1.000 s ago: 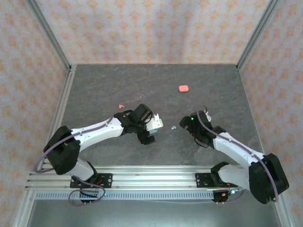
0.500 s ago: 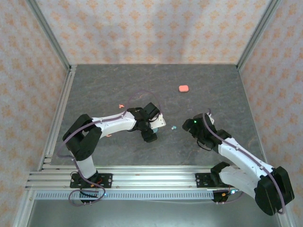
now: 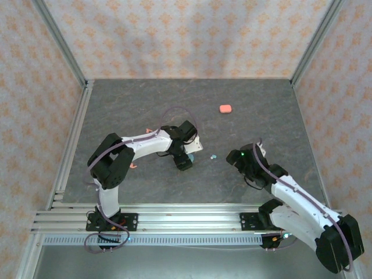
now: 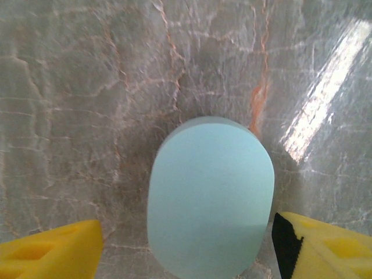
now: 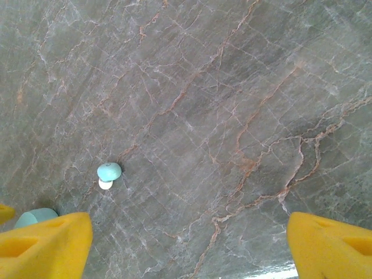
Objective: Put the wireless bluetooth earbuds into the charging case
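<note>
Overhead, the left hand [image 3: 185,161] sits low on the counter [image 3: 145,99], a teal earbud [image 3: 213,157] lying near it. Left wrist: fingers [image 4: 325,247] spread around a teal case [image 4: 210,197]. Right wrist: the right hand [image 5: 190,232] gapes wide, holding nothing, the earbud on the counter ahead of it.

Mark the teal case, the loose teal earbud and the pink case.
teal case [image 4: 210,197], left wrist view, middle of its top face.
teal earbud [image 5: 108,171], right wrist view, its rounded teal body.
pink case [image 3: 225,108], top external view, centre of the case.
</note>
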Controlling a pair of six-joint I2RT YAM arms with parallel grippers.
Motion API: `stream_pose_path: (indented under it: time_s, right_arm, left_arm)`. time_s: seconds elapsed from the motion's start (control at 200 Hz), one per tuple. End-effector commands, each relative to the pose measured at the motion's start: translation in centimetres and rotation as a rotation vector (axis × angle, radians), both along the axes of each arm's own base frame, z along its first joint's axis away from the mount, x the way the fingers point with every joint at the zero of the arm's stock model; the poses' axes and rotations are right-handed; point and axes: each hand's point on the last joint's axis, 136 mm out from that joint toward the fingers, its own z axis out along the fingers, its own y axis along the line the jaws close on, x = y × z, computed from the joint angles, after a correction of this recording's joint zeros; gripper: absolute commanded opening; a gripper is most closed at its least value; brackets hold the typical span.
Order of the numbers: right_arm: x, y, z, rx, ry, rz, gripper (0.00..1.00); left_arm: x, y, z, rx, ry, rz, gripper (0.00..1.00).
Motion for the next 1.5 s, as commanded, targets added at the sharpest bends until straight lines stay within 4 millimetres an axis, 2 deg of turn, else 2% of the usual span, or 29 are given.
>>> stream_pose_path:
  time_s: [0.0, 0.04, 0.2, 0.49, 0.515, 0.7, 0.981, 1.236, 1.496]
  right_arm:
    - [-0.7, -0.5, -0.6, -0.007, 0.019, -0.023, 0.87]
    - [-0.6, -0.5, -0.6, -0.002, 0.017, -0.026, 0.87]
    - [-0.4, 0.0, -0.1, 0.026, 0.007, -0.027, 0.87]
    - [0.0, 0.9, 0.4, 0.088, -0.003, -0.021, 0.87]
    - [0.0, 1.0, 0.5, 0.093, -0.003, -0.02, 0.86]
    - [0.0, 2.0, 0.9, 0.135, -0.003, 0.009, 0.82]
    - [0.3, 4.1, 1.1, 0.214, -0.006, 0.09, 0.82]
    - [1.0, 7.0, 1.6, 0.351, -0.018, 0.16, 0.85]
    - [2.0, 9.9, 3.5, 0.495, -0.061, 0.239, 0.88]
  left_arm:
    - [-0.9, 0.7, 0.0, 0.042, 0.045, -0.028, 0.73]
    - [-1.1, 0.8, -1.0, 0.069, 0.067, -0.038, 0.71]
    - [-1.1, 0.6, -1.2, 0.082, 0.07, -0.05, 0.59]
    - [-1.1, -0.8, -0.1, -0.01, 0.054, -0.079, 0.48]
    - [-0.9, -1.1, 1.0, -0.037, 0.03, -0.081, 0.47]
    - [-1.1, -1.6, 1.4, -0.072, 0.028, -0.093, 0.37]
    - [-1.3, -2.2, 2.4, -0.125, 0.022, -0.099, 0.35]
    - [-1.7, -3.3, 4.7, -0.246, 0.019, -0.087, 0.34]
    - [-2.2, -4.5, 7.8, -0.391, 0.024, -0.08, 0.33]
